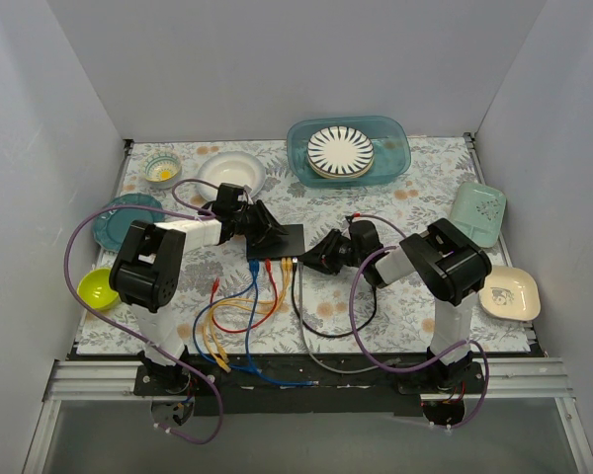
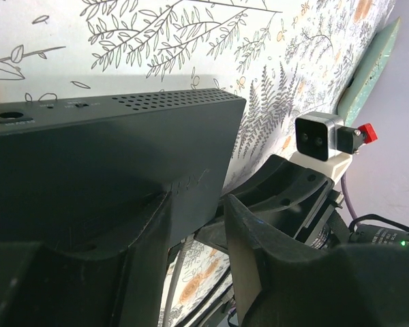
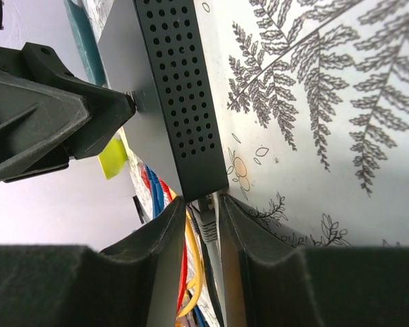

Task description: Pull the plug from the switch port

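The black switch (image 1: pixel 285 239) lies flat mid-table, its row of sockets facing the near edge. Blue (image 1: pixel 249 306), red (image 1: pixel 273 296) and yellow (image 1: pixel 215 331) cables are plugged in. A grey plug (image 3: pixel 206 221) sits in the socket at the switch's right front corner (image 3: pixel 184 102). My right gripper (image 3: pixel 201 204) is part open around this plug, one finger on each side; it shows in the top view (image 1: pixel 311 260). My left gripper (image 1: pixel 265 230) rests on the switch's left part. In the left wrist view its jaws (image 2: pixel 198 211) stand apart, one finger against the switch (image 2: pixel 109 150).
A teal tub (image 1: pixel 395 138) with a striped plate stands at the back. A white bowl (image 1: pixel 232 170) and a small bowl (image 1: pixel 162 170) are back left. A teal plate (image 1: pixel 119 222) and a lime bowl (image 1: pixel 97 288) are left. A mint tray (image 1: pixel 477 212) and a cream plate (image 1: pixel 509 293) are right.
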`<state>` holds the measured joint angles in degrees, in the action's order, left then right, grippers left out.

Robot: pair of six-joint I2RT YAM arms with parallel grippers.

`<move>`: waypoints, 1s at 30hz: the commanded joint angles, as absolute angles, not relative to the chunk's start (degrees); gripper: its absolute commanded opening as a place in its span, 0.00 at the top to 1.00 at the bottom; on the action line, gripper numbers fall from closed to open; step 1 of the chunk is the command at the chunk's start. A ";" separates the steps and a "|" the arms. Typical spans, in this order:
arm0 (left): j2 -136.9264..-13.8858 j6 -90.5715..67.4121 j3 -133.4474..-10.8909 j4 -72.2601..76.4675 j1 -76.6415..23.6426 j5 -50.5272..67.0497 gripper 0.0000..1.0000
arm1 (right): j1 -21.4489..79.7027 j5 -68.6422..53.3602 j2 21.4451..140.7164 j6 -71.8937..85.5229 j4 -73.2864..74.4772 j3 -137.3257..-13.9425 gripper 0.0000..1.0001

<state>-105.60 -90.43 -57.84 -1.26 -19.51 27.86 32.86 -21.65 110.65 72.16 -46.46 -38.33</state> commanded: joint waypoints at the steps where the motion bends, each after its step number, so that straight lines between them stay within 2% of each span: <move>1: -104.85 -88.77 -55.37 -6.59 -19.51 25.31 0.64 | 31.99 -19.78 112.50 73.91 -48.25 -37.18 0.66; 5: -104.50 -88.59 -54.93 -6.42 -19.51 25.40 0.64 | 31.90 -20.04 112.94 73.83 -47.46 -38.32 0.69; 15: -103.89 -88.77 -53.70 -5.89 -19.51 25.93 0.64 | 32.17 -21.62 112.77 68.47 -42.54 -38.76 0.99; 30: -105.38 -91.75 -52.47 -3.08 -19.60 26.72 0.64 | 33.13 -26.46 110.39 52.39 -25.58 -39.47 0.99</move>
